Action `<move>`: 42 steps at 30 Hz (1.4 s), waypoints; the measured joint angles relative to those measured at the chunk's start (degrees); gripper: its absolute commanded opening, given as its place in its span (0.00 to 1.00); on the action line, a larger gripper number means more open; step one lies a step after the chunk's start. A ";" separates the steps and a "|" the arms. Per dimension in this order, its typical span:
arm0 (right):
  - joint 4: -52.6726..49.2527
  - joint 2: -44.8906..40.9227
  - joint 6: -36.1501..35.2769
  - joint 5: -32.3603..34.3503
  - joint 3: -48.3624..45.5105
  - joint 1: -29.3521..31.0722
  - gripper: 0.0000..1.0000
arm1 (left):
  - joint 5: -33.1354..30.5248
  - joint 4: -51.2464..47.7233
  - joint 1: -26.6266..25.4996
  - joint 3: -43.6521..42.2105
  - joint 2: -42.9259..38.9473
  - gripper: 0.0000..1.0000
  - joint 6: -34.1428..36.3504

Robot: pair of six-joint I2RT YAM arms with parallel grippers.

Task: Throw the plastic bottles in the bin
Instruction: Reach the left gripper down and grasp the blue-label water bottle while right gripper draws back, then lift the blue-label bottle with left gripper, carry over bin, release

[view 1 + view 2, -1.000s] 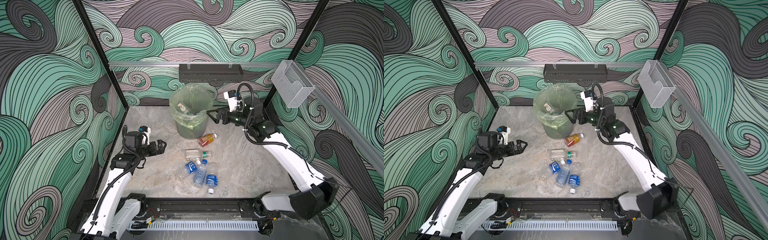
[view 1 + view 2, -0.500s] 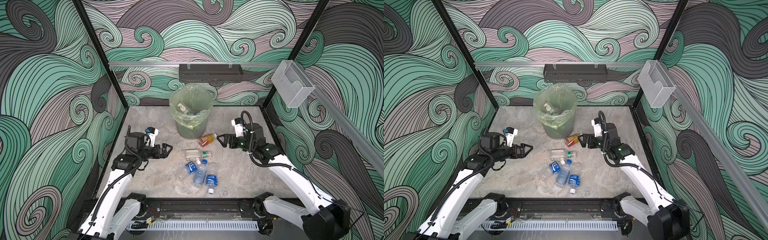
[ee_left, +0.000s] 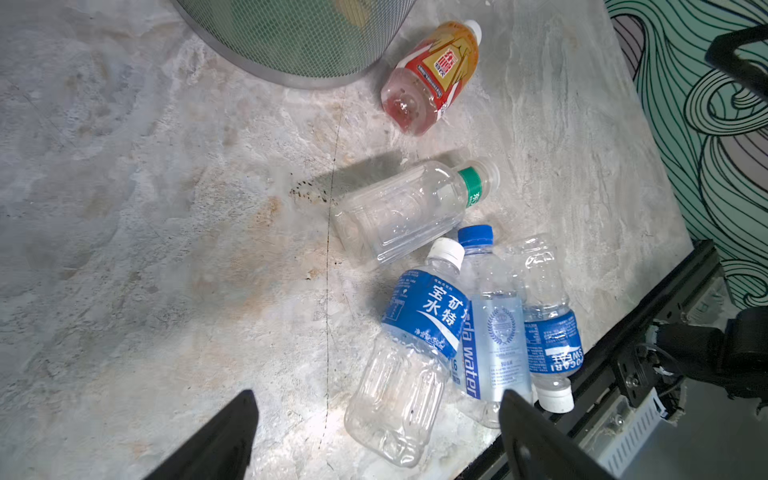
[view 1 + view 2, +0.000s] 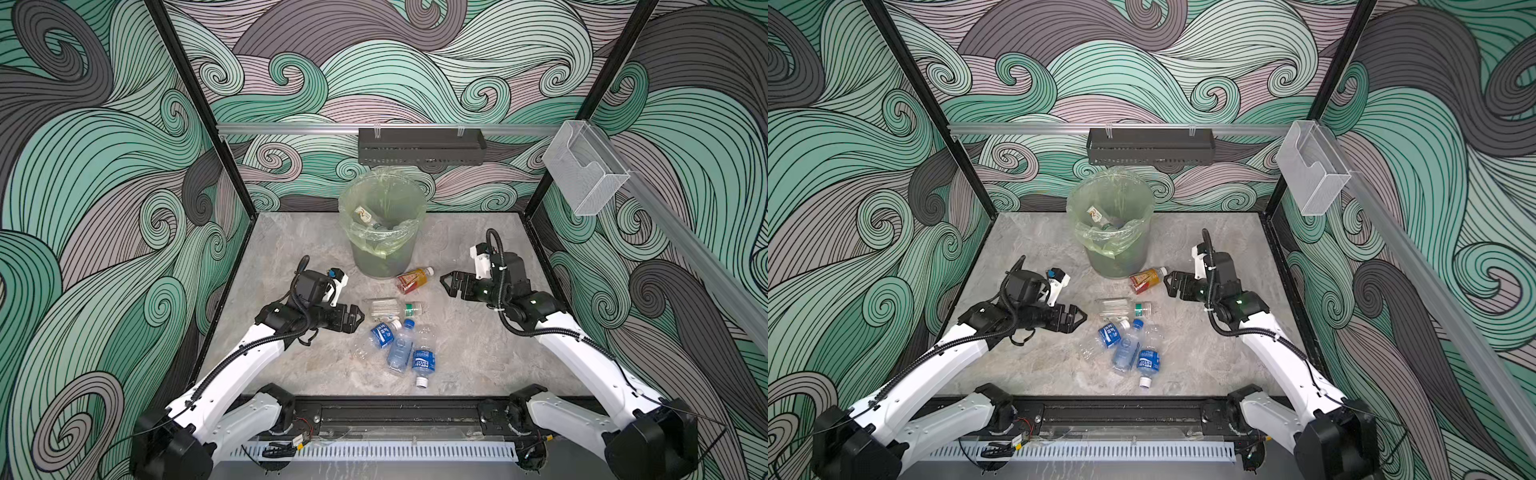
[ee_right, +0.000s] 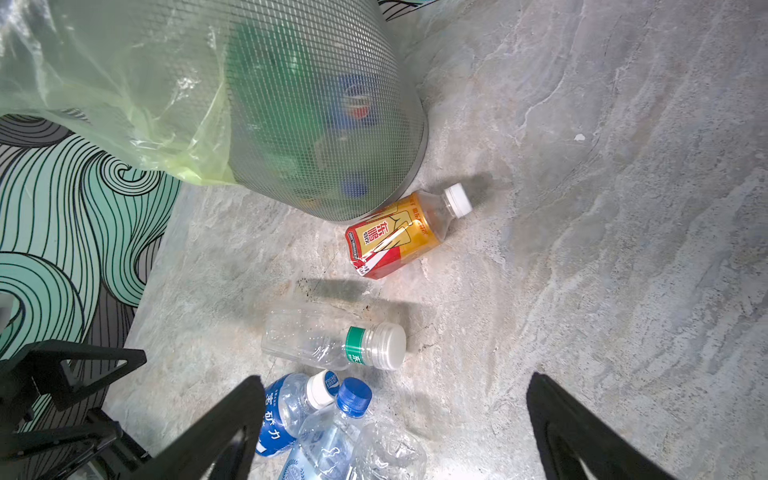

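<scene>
- Plastic bottles (image 4: 401, 349): five lie on their sides on the desk (image 4: 291, 249), in front of the bin (image 4: 384, 259). More show inside it, dim green and blue shapes behind the mesh wall in the right wrist view.
- Amber bottle (image 4: 413, 279), red label, white cap: nearest the bin, at its foot. Contact cannot be told.
- Clear bottle (image 4: 392, 309), green neck band, white cap: between the amber one and the rest.
- Blue-labelled bottles (image 4: 424, 359), three, packed together and touching, closest to the front rail.
- Bin: upright, mid-desk toward the back wall, lined with a pale yellow-green bag (image 4: 376, 241) folded over the rim.
- Left claw (image 4: 360, 319): fingers spread, empty, low over the desk just left of the clear bottle, pointing at the pile.
- Right claw (image 4: 444, 286): fingers spread, empty, just right of the amber bottle, apart from it.
- Black tray (image 4: 422, 145) on the back wall above the bin; clear box (image 4: 582, 174) on the right wall.
</scene>
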 measured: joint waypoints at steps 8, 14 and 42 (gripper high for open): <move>-0.07 -0.04 0.63 1.44 -1.75 -0.83 0.99 | -1.03 2.62 -5.22 -0.98 7.04 0.93 -1.75; -0.20 -0.11 0.85 1.70 -3.17 -1.53 0.99 | -1.66 4.26 -8.15 -0.98 12.90 0.92 -2.51; -0.20 -1.92 1.49 2.67 -5.51 -2.56 0.99 | -1.44 15.23 -12.90 -3.74 27.54 0.59 -2.49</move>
